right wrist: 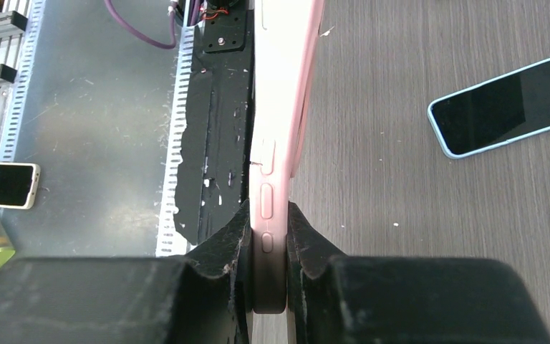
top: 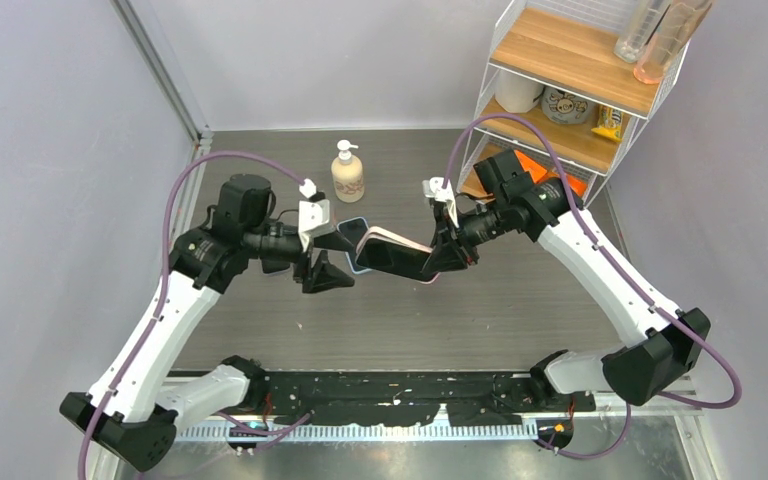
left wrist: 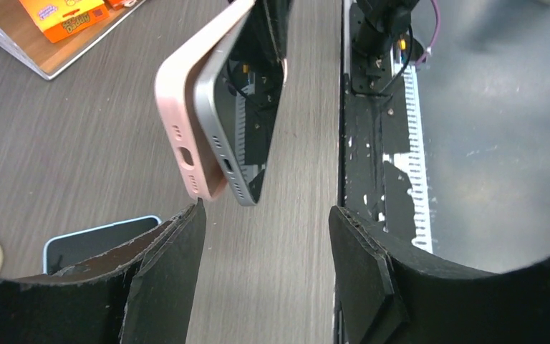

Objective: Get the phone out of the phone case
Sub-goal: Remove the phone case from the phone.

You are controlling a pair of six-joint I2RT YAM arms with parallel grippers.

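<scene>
**Phone half out of its case, left jaws ready to take it**

The right jaws are closed tight on the pink phone case (right wrist: 286, 86), at the side with the buttons. They hold it in the air over the middle of the counter (top: 520, 300). The phone (left wrist: 254, 107) sits in the case only in part. Its port end has lifted out of the pink shell and a thin wedge of gap shows between them. The left jaws stand wide open and hold nothing. They are just short of this free end, toward 9 o'clock from it in the top view.

I think the step in hand is to grip the freed end and draw the phone out. In the left wrist view the finger at 9 o'clock (left wrist: 165, 272) is almost touching the corner of the case, so a straight closing could catch phone and case together. It is better to move a little toward 3 o'clock, so that this finger enters the wedge and presses only on the silver back. Then pull away from the right jaws, along the length of the phone.

A second phone (top: 353, 224) lies on the counter just below, so keep height.
</scene>
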